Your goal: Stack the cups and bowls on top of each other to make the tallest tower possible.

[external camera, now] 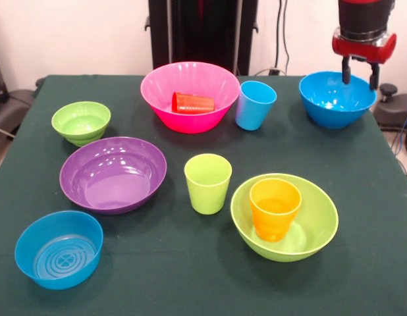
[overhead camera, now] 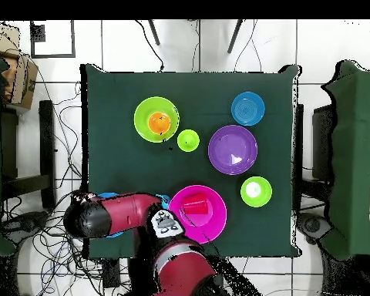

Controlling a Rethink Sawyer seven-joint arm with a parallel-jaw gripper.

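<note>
My gripper (external camera: 360,72) is open and empty, hanging just above the far right rim of the large blue bowl (external camera: 335,115). The orange cup (external camera: 274,209) stands upright inside the large lime green bowl (external camera: 322,227) at the front right. The red cup (external camera: 193,103) lies on its side in the large pink bowl (external camera: 190,123). The light blue cup (external camera: 255,105) stands between the pink and blue bowls. The lime green cup (external camera: 207,183) stands at mid table. In the overhead view my arm (overhead camera: 119,214) hides the gripper and most of the blue bowl.
The large purple bowl (external camera: 113,174), the small lime green bowl (external camera: 81,122) and the small blue bowl with ringed base (external camera: 58,249) stand on the left of the dark green table (external camera: 361,276). The pedestal stands behind the pink bowl.
</note>
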